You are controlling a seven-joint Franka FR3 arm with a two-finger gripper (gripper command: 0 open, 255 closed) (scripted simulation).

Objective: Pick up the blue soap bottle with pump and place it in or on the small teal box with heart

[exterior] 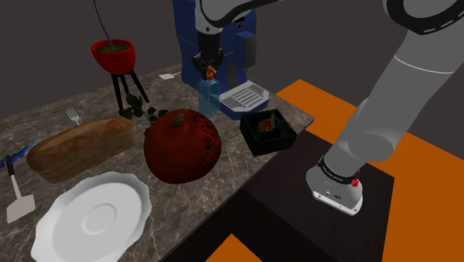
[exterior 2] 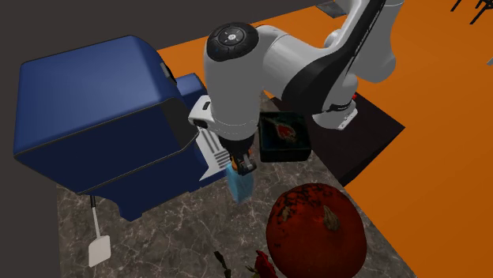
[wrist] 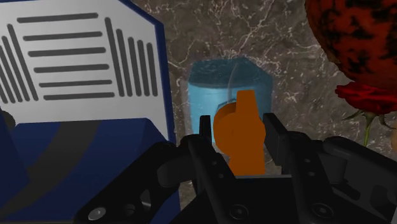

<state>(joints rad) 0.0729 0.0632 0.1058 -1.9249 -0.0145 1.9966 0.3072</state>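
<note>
Claw (wrist: 236, 127) on bottle (wrist: 213, 83), machine edge (wrist: 167, 86) alongside

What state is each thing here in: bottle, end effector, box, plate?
Soap bottle: upright, held by its orange pump, not yet at the box.
End effector: shut on the soap bottle's pump.
Box: upright, closed on top, no bottle in it.
Plate: right side up, empty.
</note>
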